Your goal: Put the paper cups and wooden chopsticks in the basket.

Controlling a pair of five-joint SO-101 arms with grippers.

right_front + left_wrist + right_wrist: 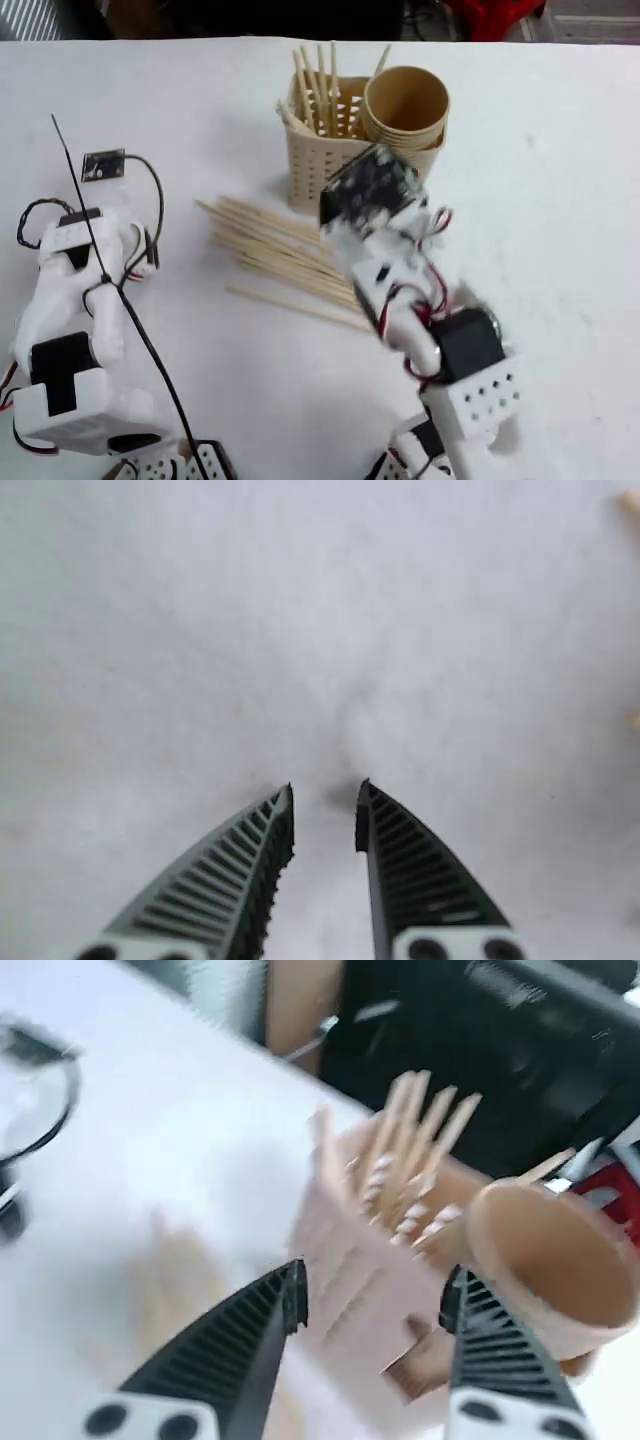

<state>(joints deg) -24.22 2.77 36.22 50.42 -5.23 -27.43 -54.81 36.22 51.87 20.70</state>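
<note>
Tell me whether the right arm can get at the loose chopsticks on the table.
Probably yes: the open right gripper hangs by the basket, close to the loose chopsticks, which lie uncovered.

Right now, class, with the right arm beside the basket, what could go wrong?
1. The open right gripper sits close to the basket; a swing could tip it, spilling the upright chopsticks and the paper cups.
2. The loose chopsticks lie in a pile on the table, so a pinch may grab several or scatter them.
</note>
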